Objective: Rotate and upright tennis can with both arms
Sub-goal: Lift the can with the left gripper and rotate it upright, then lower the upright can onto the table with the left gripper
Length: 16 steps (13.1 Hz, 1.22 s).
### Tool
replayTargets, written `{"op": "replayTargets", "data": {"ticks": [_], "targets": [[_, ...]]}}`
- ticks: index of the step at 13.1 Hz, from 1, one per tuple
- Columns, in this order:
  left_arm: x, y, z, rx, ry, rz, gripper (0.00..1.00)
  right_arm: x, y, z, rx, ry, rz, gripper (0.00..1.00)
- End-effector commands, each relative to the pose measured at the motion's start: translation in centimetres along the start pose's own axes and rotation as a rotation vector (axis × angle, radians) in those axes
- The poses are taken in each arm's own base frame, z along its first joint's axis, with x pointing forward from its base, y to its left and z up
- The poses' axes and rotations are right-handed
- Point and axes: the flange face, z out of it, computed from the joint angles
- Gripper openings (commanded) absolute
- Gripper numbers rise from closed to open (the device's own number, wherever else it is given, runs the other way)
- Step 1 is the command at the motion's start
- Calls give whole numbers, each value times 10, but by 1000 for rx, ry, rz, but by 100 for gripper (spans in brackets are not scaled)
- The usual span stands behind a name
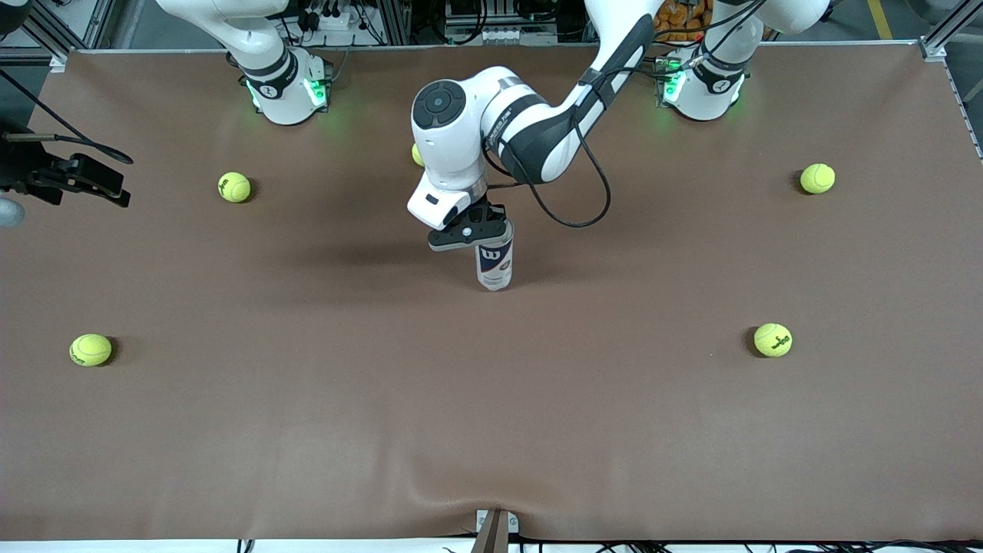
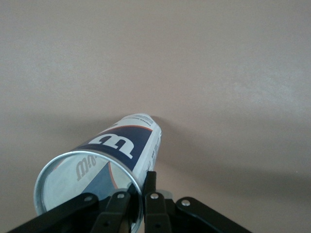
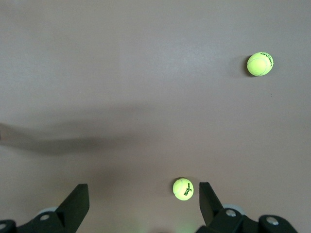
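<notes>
Right gripper point(image 1: 115, 180) pokes in at the front view's edge toward the right arm's end of the table point(image 1: 307, 430), arm mostly cut off by the frame; it waits up in the air. Its wrist view shows the fingers point(image 3: 77, 204) spread wide w/ nothing between them, over bare table w/ two tennis balls in sight.

Next along: a ball point(image 1: 91, 349) near the right arm's end, another ball point(image 1: 234, 187) closer to the right arm's base. A third ball point(image 1: 418, 155) is mostly hidden by the left arm's wrist, only a sliver shows.

Mid-table: the can point(image 1: 494, 266) stands upright, base on the table, label w/ "W" facing the front camera. Left gripper point(image 1: 491, 230) is clamped on the can's upper end, by the silver rim; the top of the can is covered by the gripper in the front view. In the left wrist view the fingers point(image 2: 150, 194) pinch the rim wall, open mouth visible, inside hard to make out.

Toward the left arm's end: ball point(image 1: 772, 339) nearer the front camera, ball point(image 1: 817, 178) closer to the bases.
</notes>
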Motion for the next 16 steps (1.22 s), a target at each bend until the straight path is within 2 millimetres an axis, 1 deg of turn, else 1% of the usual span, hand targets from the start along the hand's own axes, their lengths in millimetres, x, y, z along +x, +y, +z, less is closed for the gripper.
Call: {"op": "replayTargets", "data": {"ticks": [1, 5, 7, 9, 10, 11, 16], "targets": [[2, 5, -2, 6, 26, -11, 0, 0, -3, 2, -10, 1, 14, 100], [5, 3, 10, 21, 20, -8, 1, 0, -3, 2, -10, -1, 14, 100], [6, 2, 15, 25, 17, -7, 5, 0, -3, 2, -10, -1, 12, 100], [7, 3, 14, 23, 19, -4, 22, 0, -3, 3, -10, -2, 14, 100], [9, 1, 14, 23, 18, -7, 26, 0, -3, 3, -10, -2, 14, 100], [13, -1, 11, 19, 20, -12, 27, 0, -3, 2, -10, -1, 14, 100], [18, -4, 6, 12, 24, -14, 29, 0, -3, 3, -10, -2, 14, 100]]}}
